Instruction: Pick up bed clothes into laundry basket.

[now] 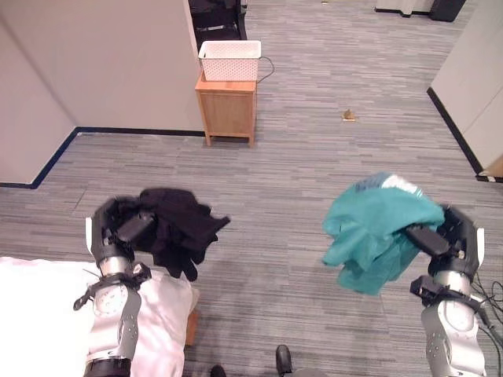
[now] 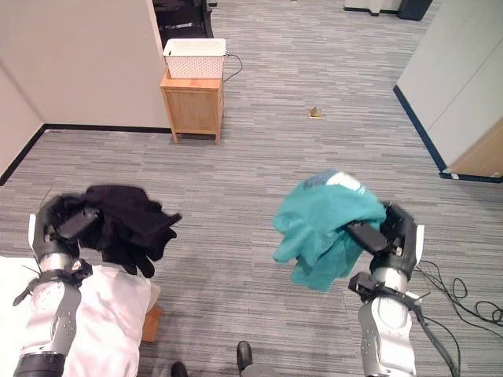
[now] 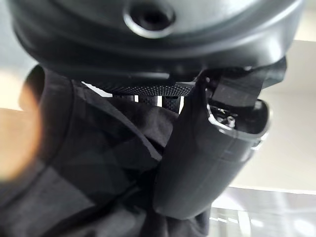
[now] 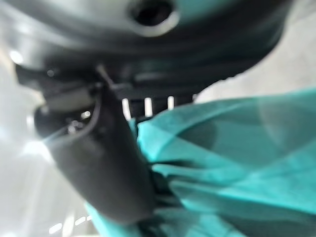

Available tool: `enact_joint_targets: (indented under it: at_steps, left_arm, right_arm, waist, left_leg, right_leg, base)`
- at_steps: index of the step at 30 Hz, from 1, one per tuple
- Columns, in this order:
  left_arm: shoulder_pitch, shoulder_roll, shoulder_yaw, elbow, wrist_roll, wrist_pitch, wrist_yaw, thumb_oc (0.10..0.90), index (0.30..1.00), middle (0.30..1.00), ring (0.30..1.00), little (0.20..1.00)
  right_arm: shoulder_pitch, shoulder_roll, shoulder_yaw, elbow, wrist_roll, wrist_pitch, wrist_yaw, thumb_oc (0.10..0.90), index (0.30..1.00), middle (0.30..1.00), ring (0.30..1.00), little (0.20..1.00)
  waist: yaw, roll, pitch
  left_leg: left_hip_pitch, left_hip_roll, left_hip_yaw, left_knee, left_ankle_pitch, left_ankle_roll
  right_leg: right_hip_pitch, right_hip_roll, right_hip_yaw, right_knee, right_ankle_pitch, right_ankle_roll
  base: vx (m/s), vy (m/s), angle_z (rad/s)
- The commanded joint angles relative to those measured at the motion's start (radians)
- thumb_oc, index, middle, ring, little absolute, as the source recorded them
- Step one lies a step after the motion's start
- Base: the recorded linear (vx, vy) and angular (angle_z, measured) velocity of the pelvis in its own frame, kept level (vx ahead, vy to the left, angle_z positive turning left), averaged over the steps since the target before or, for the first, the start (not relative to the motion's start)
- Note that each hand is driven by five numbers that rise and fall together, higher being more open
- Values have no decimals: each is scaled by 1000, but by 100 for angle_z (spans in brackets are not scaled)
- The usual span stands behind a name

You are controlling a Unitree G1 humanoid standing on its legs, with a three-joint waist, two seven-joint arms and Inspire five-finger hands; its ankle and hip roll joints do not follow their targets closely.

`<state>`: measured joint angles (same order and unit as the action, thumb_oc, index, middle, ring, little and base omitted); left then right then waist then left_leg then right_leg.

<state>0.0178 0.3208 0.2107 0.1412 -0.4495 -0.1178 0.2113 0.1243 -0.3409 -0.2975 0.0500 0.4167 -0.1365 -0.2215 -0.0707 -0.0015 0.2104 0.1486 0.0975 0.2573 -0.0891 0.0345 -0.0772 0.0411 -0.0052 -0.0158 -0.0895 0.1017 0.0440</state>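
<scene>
Both wrist views show thumbs clamping cloth; eye views show the white basket (image 1: 229, 60).

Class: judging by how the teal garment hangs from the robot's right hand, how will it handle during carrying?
The teal garment droops in folds from the right hand, so it is probably floppy and light. Its loose hanging ends may sway or snag.

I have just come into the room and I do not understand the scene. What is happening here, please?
The robot is gathering clothes, one in each robot hand. Its left robot hand is closed on a black garment, and its right robot hand is closed on a teal garment, both held above the carpet. The white laundry basket sits farther off on a small wooden cabinet. The white bed is at the robot's lower left.
</scene>
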Motion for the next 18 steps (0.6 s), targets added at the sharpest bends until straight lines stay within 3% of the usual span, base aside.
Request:
enact_joint_targets:
  at_steps: [1, 4, 6, 8, 9, 10, 11, 12, 15, 16, 18]
  left_arm:
    - [-50, 111, 99, -136, 59, -134, 19, 400, 300, 300, 300, 300]
    - [-31, 86, 118, -137, 28, -145, 25, 400, 300, 300, 300, 300]
    - [-30, 86, 127, -133, 17, -147, 39, 400, 300, 300, 300, 300]
    - [-39, 101, 131, -135, 18, -144, 54, 400, 300, 300, 300, 300]
    - [-42, 123, 125, -134, 37, -141, 60, 400, 300, 300, 300, 300]
    - [-44, 123, 126, -133, 37, -141, 60, 400, 300, 300, 300, 300]
    - [-59, 134, 120, -129, 26, -151, 71, 400, 300, 300, 300, 300]
    - [-61, 135, 121, -127, 24, -152, 71, 400, 300, 300, 300, 300]
    - [-50, 133, 138, -148, -11, -161, 49, 400, 300, 300, 300, 300]
    - [-75, 146, 128, -147, -8, -162, 48, 400, 300, 300, 300, 300]
    - [-89, 155, 112, -140, -4, -163, 46, 400, 300, 300, 300, 300]
  right_arm:
    - [-82, -65, -94, -92, -52, -108, -27, 400, 300, 300, 300, 300]
    - [-100, -65, -92, -98, -56, -110, -28, 400, 300, 300, 300, 300]
    - [-110, -63, -84, -105, -74, -107, -34, 400, 300, 300, 300, 300]
    - [-129, -61, -61, -128, -87, -96, -43, 400, 300, 300, 300, 300]
    - [-148, -57, -41, -147, -79, -89, -39, 400, 300, 300, 300, 300]
    - [-150, -57, -40, -147, -79, -88, -39, 400, 300, 300, 300, 300]
    - [-169, -54, -19, -160, -62, -92, -36, 400, 300, 300, 300, 300]
    - [-171, -55, -18, -160, -61, -92, -36, 400, 300, 300, 300, 300]
    - [-178, -78, -30, -156, -50, -91, -28, 400, 300, 300, 300, 300]
    - [-168, -95, -46, -152, -56, -91, -33, 400, 300, 300, 300, 300]
    - [-162, -97, -48, -157, -57, -91, -34, 400, 300, 300, 300, 300]
  waist:
    - [6, -61, -84]
    - [10, -58, -75]
    - [13, -46, -63]
    - [12, -24, -30]
    - [-4, -11, 5]
    - [-2, -12, 5]
    - [-17, -6, 23]
    - [-16, -5, 23]
    - [-29, 4, 14]
    - [-60, -5, 7]
    - [-72, -5, 4]
  left_leg:
    - [-51, -26, 23, 44, -15, 2]
    - [-39, -32, 30, 49, -27, 10]
    - [-34, -37, 32, 54, -37, 21]
    - [-27, -43, 39, 58, -56, 48]
    - [6, -59, 43, 47, -78, 73]
    - [2, -60, 46, 46, -73, 74]
    - [32, -59, 53, 33, -80, 69]
    - [33, -59, 56, 30, -80, 69]
    - [79, -50, 68, 6, -103, 36]
    - [117, -36, 44, 5, -127, 7]
    - [137, -25, 35, 7, -140, -3]
  right_leg:
    - [58, -60, -131, 2, -77, 80]
    - [64, -66, -127, 13, -78, 79]
    - [44, -78, -129, 83, -96, 82]
    - [-46, -107, -133, 283, -112, 103]
    - [-146, -124, -104, 486, -51, 158]
    - [-154, -125, -100, 490, -46, 157]
    - [-230, -137, -92, 506, -7, 169]
    - [-234, -136, -90, 509, -8, 169]
    - [-267, -188, -112, 303, 1, 153]
    - [-293, -194, -61, 154, 22, 160]
    - [-282, -194, -46, 120, 38, 170]
  base:
    - [79, 60, -16]
    - [55, 68, -7]
    - [21, 84, 0]
    - [-3, 161, -13]
    - [6, 158, -39]
    - [135, 68, -69]
    - [88, -23, -64]
    - [217, -68, -48]
    - [363, -207, -33]
    - [528, -324, -41]
    - [344, -222, 5]
